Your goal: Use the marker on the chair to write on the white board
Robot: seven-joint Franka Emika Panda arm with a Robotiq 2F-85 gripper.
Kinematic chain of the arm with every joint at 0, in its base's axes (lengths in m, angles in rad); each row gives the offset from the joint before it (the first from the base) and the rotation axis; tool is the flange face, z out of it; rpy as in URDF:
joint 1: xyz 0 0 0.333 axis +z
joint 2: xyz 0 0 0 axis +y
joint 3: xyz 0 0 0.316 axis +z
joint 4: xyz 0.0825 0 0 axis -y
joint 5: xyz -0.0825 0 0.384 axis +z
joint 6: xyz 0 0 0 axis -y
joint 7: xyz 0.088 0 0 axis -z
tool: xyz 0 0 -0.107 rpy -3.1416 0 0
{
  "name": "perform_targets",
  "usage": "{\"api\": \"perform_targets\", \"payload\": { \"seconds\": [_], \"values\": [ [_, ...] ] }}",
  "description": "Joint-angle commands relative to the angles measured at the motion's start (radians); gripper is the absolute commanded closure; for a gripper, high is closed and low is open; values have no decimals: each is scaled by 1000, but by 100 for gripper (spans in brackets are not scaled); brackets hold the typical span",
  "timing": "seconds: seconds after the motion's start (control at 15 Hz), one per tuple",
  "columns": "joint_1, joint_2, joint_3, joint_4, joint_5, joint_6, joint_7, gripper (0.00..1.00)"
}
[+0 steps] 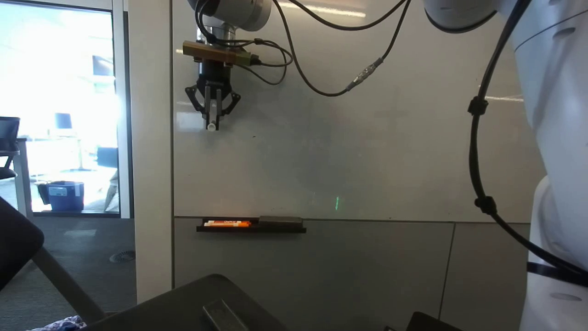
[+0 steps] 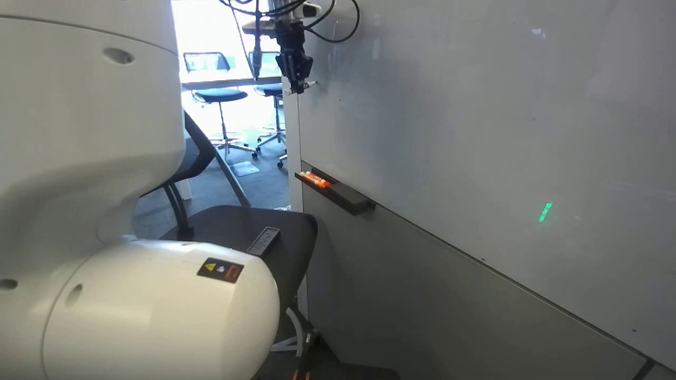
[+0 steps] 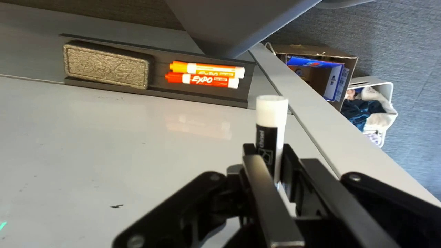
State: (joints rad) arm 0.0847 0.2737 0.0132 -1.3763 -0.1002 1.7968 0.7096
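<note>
The gripper (image 1: pixel 212 126) hangs with its fingertips (image 3: pixel 290 160) down, clamped on the marker (image 3: pixel 270 137) from both sides. The marker is white with a black band; it lies across the fingertips and pokes out past them front and back, one end toward the board (image 1: pixel 312 156). Whether that end touches the board I cannot tell. Lower than the gripper, well apart from it, the tray (image 1: pixel 252 229) holds the eraser (image 3: pixel 106 65), an orange pen (image 3: pixel 210 70) and a red pen (image 3: pixel 203 80), the pens lying side by side. A short green stroke (image 2: pixel 545 212) is on the board, below the gripper and to its right in both exterior views. The chair (image 2: pixel 232 224) is also lower than the gripper, with a dark block (image 2: pixel 264 241) on its seat. In the wrist view, past the post (image 3: pixel 339 137) beside the board, a box (image 3: pixel 311 50) and a bin (image 3: pixel 377 81) stand beyond the fingers.
</note>
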Motion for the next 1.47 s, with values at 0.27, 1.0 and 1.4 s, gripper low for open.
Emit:
{"api": "perform_targets", "payload": {
  "seconds": [0.27,1.0,1.4],
  "values": [
    [22,32,-19,83,-26,-40,49,89],
    [5,-41,-19,-26,-64,-3,165,89],
    [11,-71,-28,-109,-60,-12,176,88]
  ]
}}
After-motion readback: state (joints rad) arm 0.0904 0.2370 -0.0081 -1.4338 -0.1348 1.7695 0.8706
